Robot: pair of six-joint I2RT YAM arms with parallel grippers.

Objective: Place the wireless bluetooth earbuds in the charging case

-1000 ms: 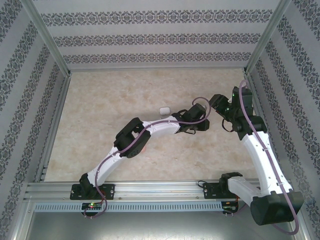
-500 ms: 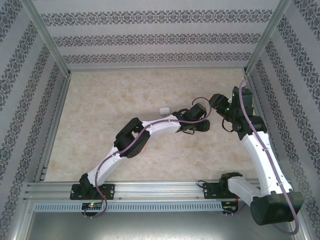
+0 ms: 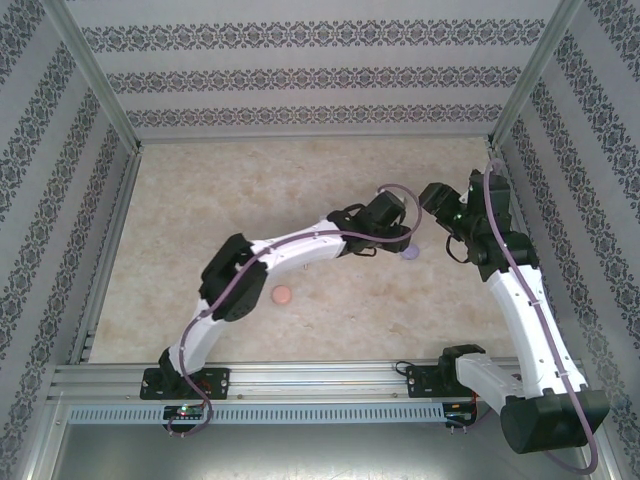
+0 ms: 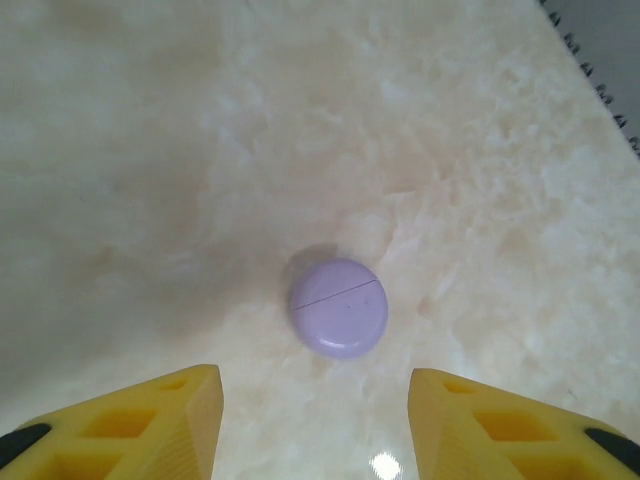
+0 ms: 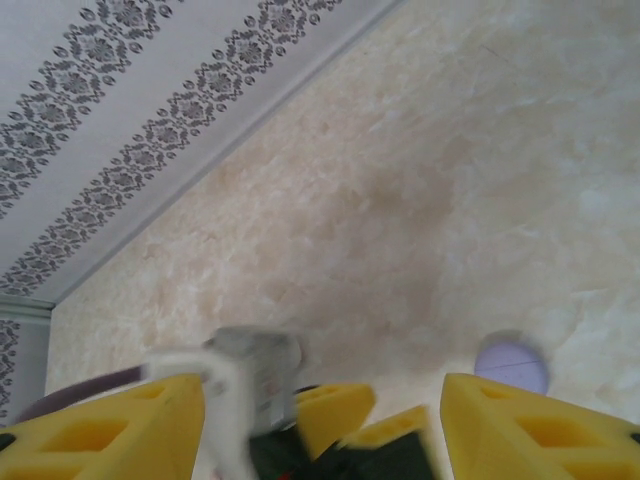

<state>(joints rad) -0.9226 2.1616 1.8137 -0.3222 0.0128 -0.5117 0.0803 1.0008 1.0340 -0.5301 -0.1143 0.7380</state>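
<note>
Top view: the left hand (image 3: pixel 392 238) is moving quickly up off the worktop, right of the middle (image 3: pixel 200 200), just beside a purple case (image 3: pixel 410 253). The right hand (image 3: pixel 430 193) is being held near it, to the right. A pink case (image 3: pixel 282 295) is being left on the worktop, well apart, by the left arm.

Left wrist view: the fingers (image 4: pixel 180 410) are being held apart, with nothing between them. The purple case, lid closed, is lying ahead of them, untouched.

Right wrist view: the fingers (image 5: pixel 530 430) are being held apart, gripping nothing. The purple case is lying beyond them on the right.
</note>
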